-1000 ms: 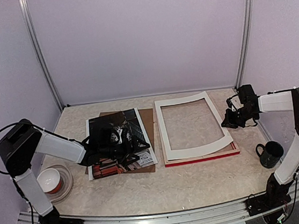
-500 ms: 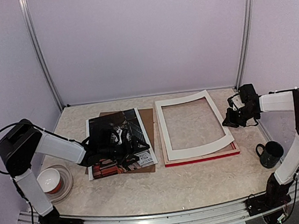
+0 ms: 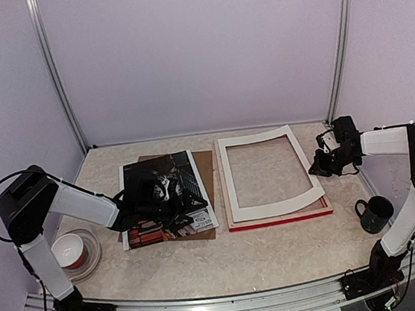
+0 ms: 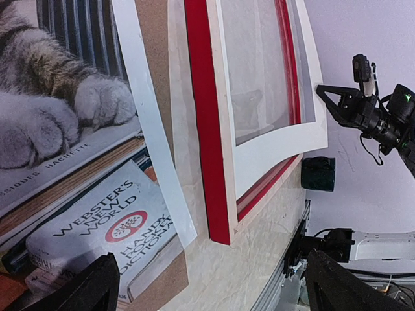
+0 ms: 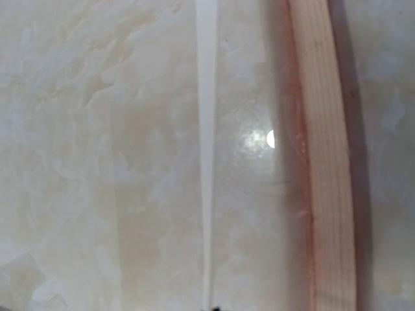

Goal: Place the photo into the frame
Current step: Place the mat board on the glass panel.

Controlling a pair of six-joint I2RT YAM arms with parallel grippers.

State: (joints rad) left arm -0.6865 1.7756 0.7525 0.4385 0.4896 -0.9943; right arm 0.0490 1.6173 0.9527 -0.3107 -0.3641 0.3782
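From my console, the left arm rose from its base at the near left corner, bent at a high elbow, and sloped its forearm down and to the right. That put the left fingers (image 3: 169, 199) low over the photo (image 3: 141, 176). They were spread wide, grasping nothing. In the left wrist view the two tips sat far apart at the bottom corners, with the cat's paws and the stacked books between them.

The photo lay flat on the brown backing board (image 3: 204, 162) on the left half of the desk (image 3: 264, 261). It was just beside the frame (image 3: 279, 221), not in it. The frame lay flat to the right of centre with its red edge facing me.

The right arm stood up from the near right corner, folded at the elbow by the side wall, and stretched its forearm leftward, roughly level. The right fingers (image 3: 319, 164) were clenched on the right edge of the white mat board (image 3: 266, 210). That side of the mat curled up off the frame, while its left side rested on it. The right wrist view showed the mat edge-on as a thin white line, beside one pale wood rail of the frame.

A black mug (image 3: 375, 214) stood near the right arm. A bowl (image 3: 70, 251) stood near the left base.
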